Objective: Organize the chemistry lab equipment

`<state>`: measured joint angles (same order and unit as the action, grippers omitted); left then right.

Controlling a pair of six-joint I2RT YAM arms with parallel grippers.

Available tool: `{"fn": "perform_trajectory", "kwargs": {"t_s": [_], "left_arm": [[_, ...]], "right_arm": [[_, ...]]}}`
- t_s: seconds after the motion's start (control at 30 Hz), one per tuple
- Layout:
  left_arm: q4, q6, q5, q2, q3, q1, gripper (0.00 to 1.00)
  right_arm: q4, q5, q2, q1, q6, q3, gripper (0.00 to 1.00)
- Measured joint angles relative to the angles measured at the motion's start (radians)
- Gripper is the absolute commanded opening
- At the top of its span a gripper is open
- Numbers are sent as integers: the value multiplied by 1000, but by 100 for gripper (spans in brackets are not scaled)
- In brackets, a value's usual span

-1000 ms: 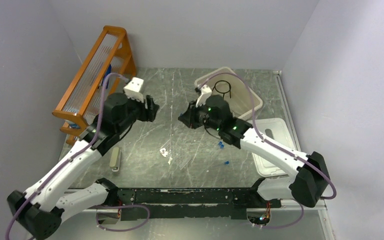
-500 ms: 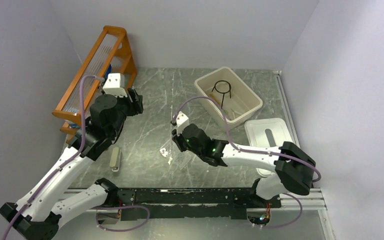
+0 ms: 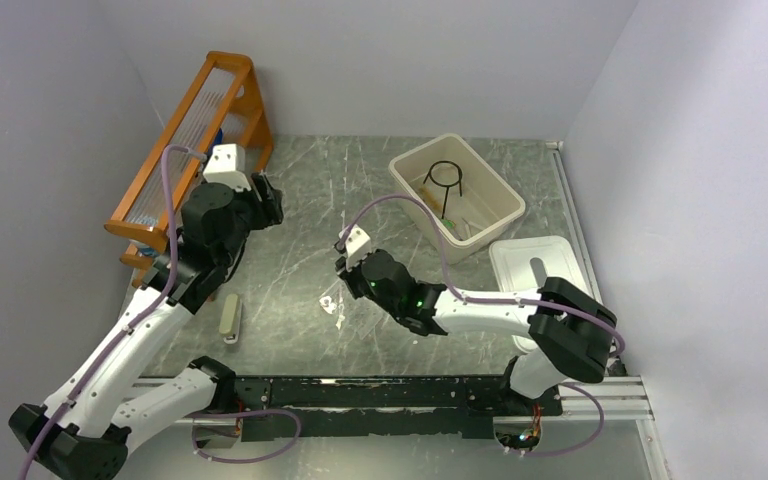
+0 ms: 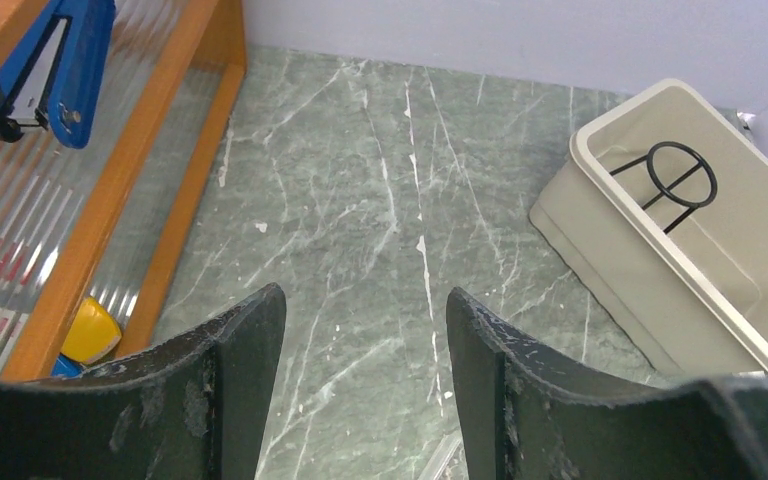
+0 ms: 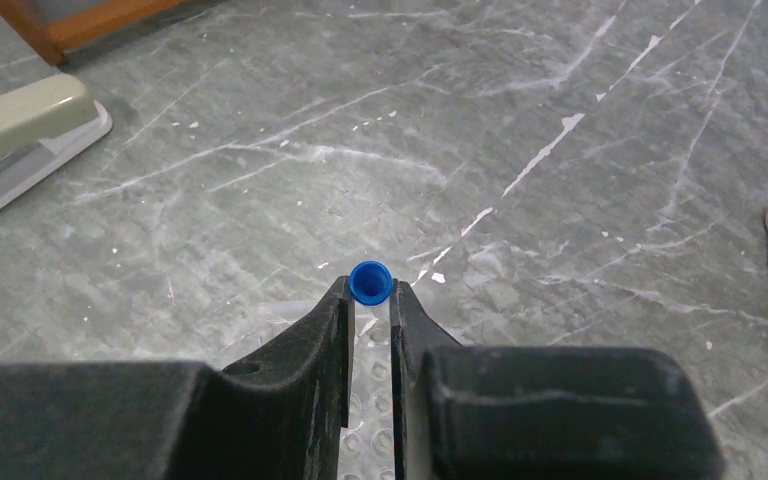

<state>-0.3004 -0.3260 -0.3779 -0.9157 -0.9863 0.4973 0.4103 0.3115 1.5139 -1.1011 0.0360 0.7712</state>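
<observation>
Right hand (image 5: 370,297) has come down over the middle of the counter (image 3: 340,180), pinching a blue cap (image 5: 370,280); left hand (image 4: 365,310) gapes wide, empty.

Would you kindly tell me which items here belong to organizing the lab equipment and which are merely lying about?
Job in hand: blue-capped piece, pinched in the right fingers; black wire ring; beige bin holding it.

Lying about: beige stapler; blue stapler; orange rack; white lid.
</observation>
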Motion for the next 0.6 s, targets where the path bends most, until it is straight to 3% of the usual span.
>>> {"fn": "perform_trajectory", "kwargs": {"t_s": [0.6], "left_arm": [[28, -34, 282, -68, 43, -144, 63]], "right_arm": [[162, 6, 56, 0, 19, -104, 3]]}}
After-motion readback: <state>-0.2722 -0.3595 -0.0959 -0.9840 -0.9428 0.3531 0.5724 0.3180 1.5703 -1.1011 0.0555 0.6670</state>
